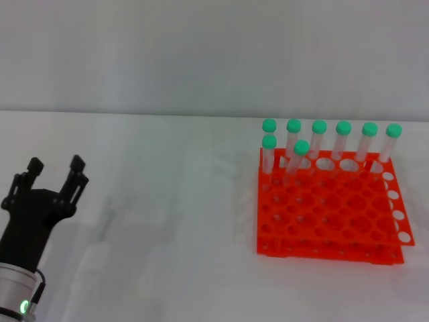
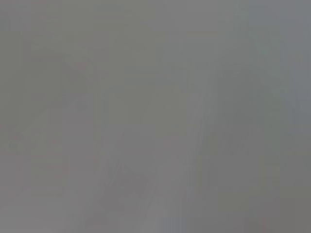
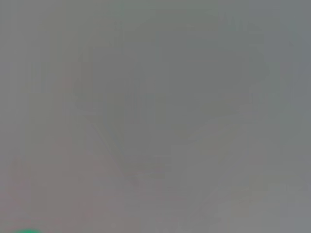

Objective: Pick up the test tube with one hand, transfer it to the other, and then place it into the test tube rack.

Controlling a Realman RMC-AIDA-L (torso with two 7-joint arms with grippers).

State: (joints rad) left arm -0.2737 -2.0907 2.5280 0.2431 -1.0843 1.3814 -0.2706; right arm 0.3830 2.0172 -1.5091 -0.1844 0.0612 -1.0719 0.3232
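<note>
Your left hand (image 1: 55,173) sits at the near left edge of the head view, low over the white worktop (image 1: 167,221), on a silver wrist with a small green light. Its black fingers (image 1: 76,176) point away from you and stand spread wide apart, with nothing between them.

The orange-red test tube rack (image 1: 328,215) rests on the worktop to your right, well apart from that hand. Eight green-capped tubes stand in it. Six form a row along the far edge, their caps reading left to right from the far-left corner tube (image 1: 269,134) to the far-right corner tube (image 1: 391,139). Two more stand one row nearer: one (image 1: 269,153) at the left edge, upright, and another test tube (image 1: 297,158) just beside it to the right, leaning a little to the left at its base. All the nearer holes of the grid show open.

You see no tube lying loose on the worktop; every tube in view is in the rack.

Your right hand does not show in the head view. Both wrist views give only a flat grey blur, apart from a sliver of green at one corner of the right wrist view that cannot be identified, so the right hand's state cannot be told from them
</note>
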